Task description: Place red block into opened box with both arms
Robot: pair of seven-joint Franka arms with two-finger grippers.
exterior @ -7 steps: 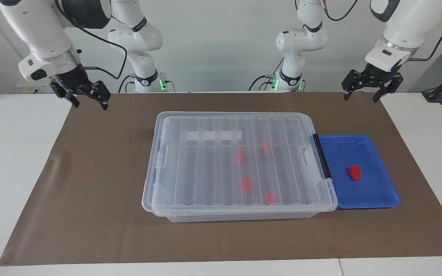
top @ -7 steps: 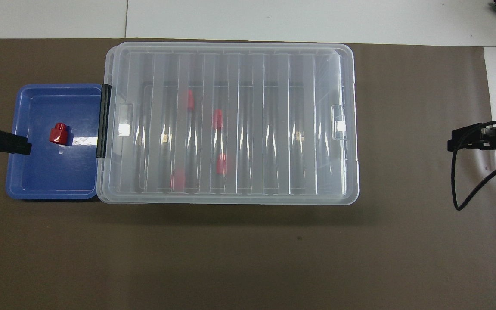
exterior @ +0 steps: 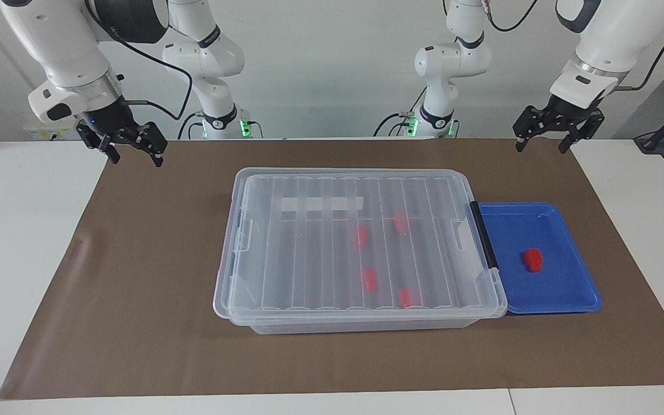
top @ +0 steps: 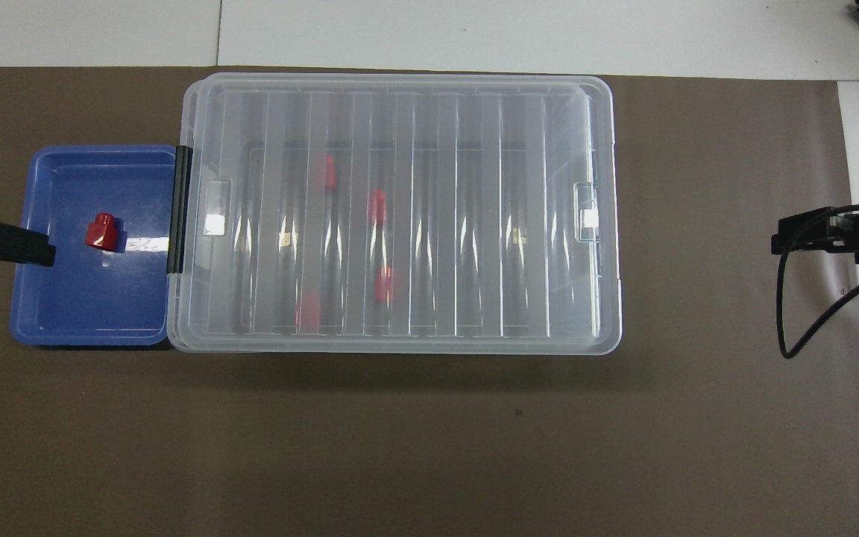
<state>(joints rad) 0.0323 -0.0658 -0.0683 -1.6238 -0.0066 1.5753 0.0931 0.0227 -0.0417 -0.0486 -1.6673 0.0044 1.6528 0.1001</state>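
Note:
One red block (exterior: 533, 260) (top: 101, 230) lies in the shallow blue tray (exterior: 574, 288) (top: 64, 313) at the left arm's end of the table. The box (exterior: 286, 253) (top: 534, 112) stands beside the tray with its ribbed clear lid lying flat on top. Its black latch (exterior: 483, 233) faces the tray. Several more red blocks (exterior: 370, 278) show through the lid. My left gripper (exterior: 541, 145) hangs open in the air over the middle of the mat's edge at its own end. My right gripper (exterior: 136, 157) hangs open over the middle of the opposite edge. Neither holds anything.
A brown mat (exterior: 153, 300) covers the middle of the white table (exterior: 21, 259). The right arm's black cable (top: 810, 313) loops down beside its gripper.
Both grippers have shifted only slightly in the air. The blocks, the box and the tray have not moved.

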